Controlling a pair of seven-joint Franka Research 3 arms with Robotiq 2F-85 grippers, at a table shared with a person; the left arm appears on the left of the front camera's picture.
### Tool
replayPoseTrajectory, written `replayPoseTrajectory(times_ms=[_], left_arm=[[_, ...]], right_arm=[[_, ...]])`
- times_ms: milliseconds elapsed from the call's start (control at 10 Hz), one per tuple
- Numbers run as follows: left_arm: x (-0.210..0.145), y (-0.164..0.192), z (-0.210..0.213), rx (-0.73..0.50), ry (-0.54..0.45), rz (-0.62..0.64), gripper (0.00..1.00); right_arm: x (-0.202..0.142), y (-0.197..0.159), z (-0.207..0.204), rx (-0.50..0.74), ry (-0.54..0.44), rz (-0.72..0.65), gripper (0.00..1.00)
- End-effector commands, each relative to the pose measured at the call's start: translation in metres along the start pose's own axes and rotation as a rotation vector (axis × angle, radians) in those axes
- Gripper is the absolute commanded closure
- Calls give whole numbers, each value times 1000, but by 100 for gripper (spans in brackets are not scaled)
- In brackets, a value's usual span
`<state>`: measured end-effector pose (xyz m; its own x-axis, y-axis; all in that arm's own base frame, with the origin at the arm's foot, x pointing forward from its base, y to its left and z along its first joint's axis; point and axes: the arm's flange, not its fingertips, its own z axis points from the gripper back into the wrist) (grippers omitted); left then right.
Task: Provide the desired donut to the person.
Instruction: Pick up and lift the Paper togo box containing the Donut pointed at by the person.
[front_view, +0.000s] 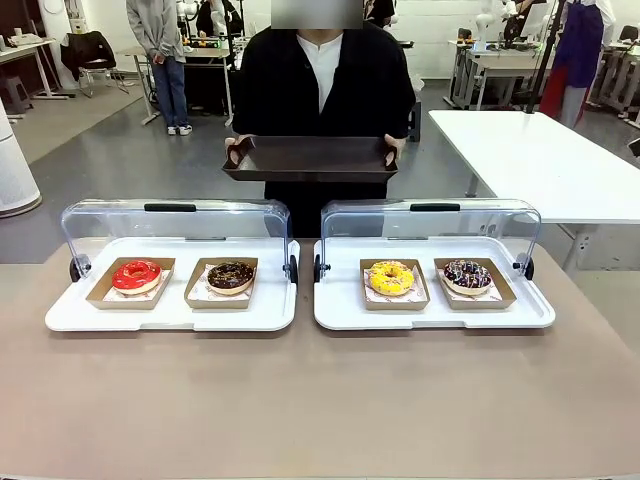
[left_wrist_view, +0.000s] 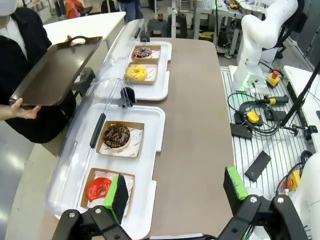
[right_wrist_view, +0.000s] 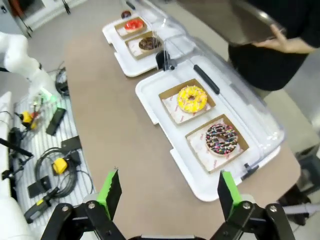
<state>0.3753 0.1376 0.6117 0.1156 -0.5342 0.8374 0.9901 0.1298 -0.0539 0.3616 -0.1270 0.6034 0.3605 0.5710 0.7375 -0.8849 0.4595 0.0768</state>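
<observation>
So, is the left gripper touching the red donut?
Apart. In the front view the red donut lies alone, nothing at it; in the left wrist view the left gripper hangs open, well above it.

The person (front_view: 352, 92) holds a dark tray (front_view: 310, 158), seemingly level, beyond four boxed donuts (front_view: 391, 277).

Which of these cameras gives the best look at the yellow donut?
The right wrist view: the yellow donut sits large and near, seen from above, with its topping and hole plain. The front view shows it smaller, from a low angle. The left wrist view shows it small and far off.
</observation>
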Motion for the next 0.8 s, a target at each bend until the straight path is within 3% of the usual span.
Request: replayPoseTrajectory(times_ms=[0,500,700], left_arm=[[10,-1,5,1,-2,-34,0],[14,-5,-6,29,13,-19,0],[16,-2,-1,0,31,-20,0]], right_arm=[[-11,-15,-3,14,-59,25,0],[-19,-23,-11,2,-131,54,0],[-20,-24,-9,-2,-102,29,0]])
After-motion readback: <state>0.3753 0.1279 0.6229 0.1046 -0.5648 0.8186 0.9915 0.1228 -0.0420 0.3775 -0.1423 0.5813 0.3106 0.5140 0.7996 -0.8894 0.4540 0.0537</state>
